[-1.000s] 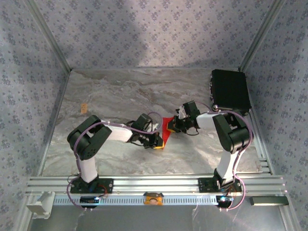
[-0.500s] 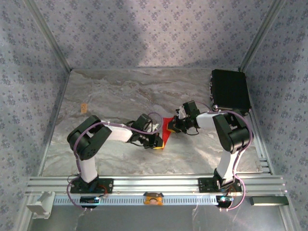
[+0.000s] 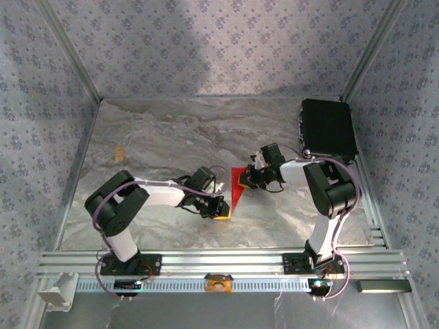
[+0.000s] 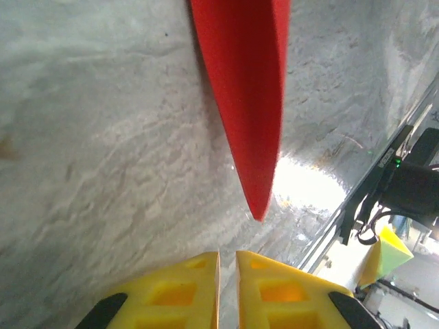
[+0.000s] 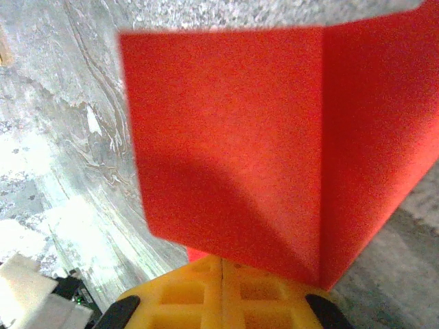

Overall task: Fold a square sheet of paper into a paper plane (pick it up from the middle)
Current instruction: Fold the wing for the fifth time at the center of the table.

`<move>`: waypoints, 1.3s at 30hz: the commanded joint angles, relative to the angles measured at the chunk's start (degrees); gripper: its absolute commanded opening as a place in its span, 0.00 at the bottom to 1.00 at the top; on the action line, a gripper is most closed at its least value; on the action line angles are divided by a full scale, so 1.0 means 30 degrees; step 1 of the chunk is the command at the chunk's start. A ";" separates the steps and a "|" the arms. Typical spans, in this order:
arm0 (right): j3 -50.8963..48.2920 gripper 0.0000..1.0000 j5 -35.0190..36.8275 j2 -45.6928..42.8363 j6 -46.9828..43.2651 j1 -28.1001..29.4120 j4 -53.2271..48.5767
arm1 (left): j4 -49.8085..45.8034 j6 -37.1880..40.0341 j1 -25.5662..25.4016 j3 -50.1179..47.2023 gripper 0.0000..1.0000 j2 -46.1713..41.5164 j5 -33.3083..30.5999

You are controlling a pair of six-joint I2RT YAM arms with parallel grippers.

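Paper (image 3: 236, 188), bright red and folded to a long taper, lay near the middle of the marbled desk (image 3: 158, 133), between the two hands. Its broad end sat at the right hand (image 3: 248, 179). From the right wrist the yellow fingers (image 5: 185, 295) were pressed together with no gap, and the creased sheet (image 5: 226, 137) came straight out of them, so that hand was clamped on the paper. A fold line ran up the sheet just right of its middle.

The sharp end pointed toward the left hand (image 3: 219, 211). From the left wrist the red tip (image 4: 259, 205) stopped just short of the yellow fingers (image 4: 188, 284) and did not touch them. Those fingers stood a narrow slit apart, with bare desk showing between them and nothing held.

A second before, the left hand had been right up against the tip of the paper. Since then it had drawn back toward the near edge and let go, its elbow swinging out to the left and lower in the overhead view. The right arm and the paper had not shifted.

Farther out, a black box (image 3: 328, 128) sat at the far right corner of the desk, well apart from the paper. A small orange-brown scrap (image 3: 119, 153) lay over by the left edge.
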 commanded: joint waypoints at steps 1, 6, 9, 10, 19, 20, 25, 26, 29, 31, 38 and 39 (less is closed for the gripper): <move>-0.0364 0.07 0.2499 0.0468 -0.0457 -0.0221 -0.1588 | -0.0272 -0.0049 0.0530 -0.0449 0.14 -0.2154 -0.0809; -0.0393 0.07 0.2513 0.0412 -0.0443 -0.0223 -0.1552 | 0.0255 -0.0219 0.1452 0.0449 0.13 -0.2914 -0.0639; -0.0393 0.07 0.2486 0.0412 -0.0431 -0.0215 -0.1541 | 0.0864 -0.0572 0.1469 0.1957 0.10 -0.1500 0.0249; -0.0385 0.07 0.2506 0.0390 -0.0444 -0.0214 -0.1540 | 0.1375 -0.0948 0.1408 0.2315 0.08 -0.0933 0.0545; -0.0511 0.07 0.2486 0.0454 -0.0411 -0.0222 -0.1491 | 0.3871 -0.2476 0.0831 0.4114 0.04 0.2684 0.0718; -0.0458 0.07 0.2442 0.0464 -0.0371 -0.0181 -0.1463 | 0.3880 -0.2474 0.0786 0.4320 0.03 0.2906 0.0643; -0.0518 0.07 0.2593 0.0386 -0.0360 -0.0161 -0.1492 | 0.2929 -0.2067 0.0659 0.5341 0.04 0.4033 0.0374; -0.0540 0.07 0.2590 0.0353 -0.0344 -0.0148 -0.1468 | 0.2613 -0.2010 0.0674 0.5380 0.03 0.4182 0.0195; -0.0582 0.07 0.2593 0.0324 -0.0360 -0.0141 -0.1466 | 0.2291 -0.1757 0.0711 0.5320 0.04 0.4537 0.0073; -0.0562 0.07 0.2564 0.0320 -0.0319 -0.0142 -0.1429 | 0.1839 -0.1518 0.0709 0.5424 0.04 0.4803 -0.0044; -0.0645 0.07 0.2643 0.0322 -0.0282 -0.0114 -0.1406 | -0.0600 -0.0262 0.0390 0.5467 0.03 0.5295 -0.0872; -0.0678 0.07 0.2660 0.0347 -0.0273 -0.0135 -0.1363 | -0.0993 -0.0047 0.0336 0.5434 0.04 0.5294 -0.1090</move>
